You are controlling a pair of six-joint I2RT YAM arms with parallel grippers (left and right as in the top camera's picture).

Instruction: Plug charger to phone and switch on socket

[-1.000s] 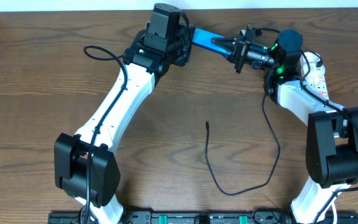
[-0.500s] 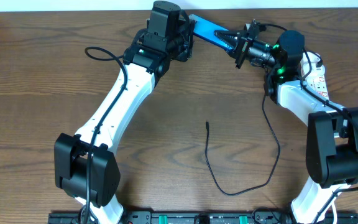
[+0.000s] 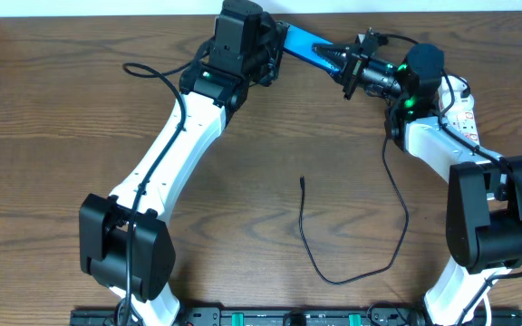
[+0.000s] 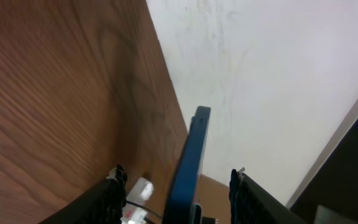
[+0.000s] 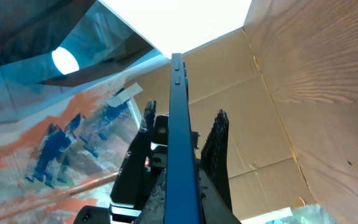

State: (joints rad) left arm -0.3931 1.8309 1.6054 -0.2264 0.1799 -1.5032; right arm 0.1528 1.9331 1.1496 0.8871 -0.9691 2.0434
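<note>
i see the phone [image 3: 306, 41] bright blue at top centre, its edge darker blue in the wrist views. the charger [image 3: 300, 217] is black. the socket [image 3: 463, 101], upper right, is white with red marks. the bench [image 3: 43, 136] is brown wood grain.

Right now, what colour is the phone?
The phone is bright blue; the overhead view shows it best.

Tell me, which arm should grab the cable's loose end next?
Left, probably. The left gripper has open jaws around the phone; the right gripper clamps it. The charger tip lies free.
</note>
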